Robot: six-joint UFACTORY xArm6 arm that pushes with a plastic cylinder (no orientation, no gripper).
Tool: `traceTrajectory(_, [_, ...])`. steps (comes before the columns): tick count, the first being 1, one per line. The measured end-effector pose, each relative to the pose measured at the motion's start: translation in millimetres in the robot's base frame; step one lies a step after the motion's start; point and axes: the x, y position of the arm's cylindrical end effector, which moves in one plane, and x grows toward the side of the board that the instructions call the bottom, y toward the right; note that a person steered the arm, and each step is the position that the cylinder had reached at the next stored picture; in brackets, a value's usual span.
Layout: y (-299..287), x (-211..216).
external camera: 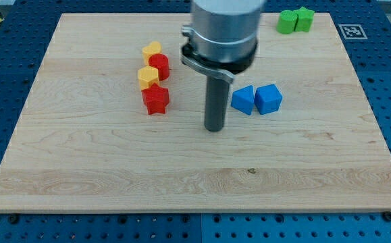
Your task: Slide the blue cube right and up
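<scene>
Two small blue plastic blocks sit touching just right of the pale wooden counter (80, 162) centre; we take the right-hand blue cube (269, 98) as our target, its neighbour the blue block (243, 100) at its 9 o'clock. We judge it light, rigid and quick to slide or spin on smooth wood, so contact belongs low on its 7 o'clock corner. We carry no claw, only a vertical dark rod; my tip (214, 128) rests at 8 o'clock of both, apart from them and holding nothing.
</scene>
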Motion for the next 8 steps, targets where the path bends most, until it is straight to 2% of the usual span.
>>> traceTrajectory(1, [20.2, -25.5])
traceTrajectory(4, [137.2, -30.9])
traceTrajectory(8, [204.0, -53.9])
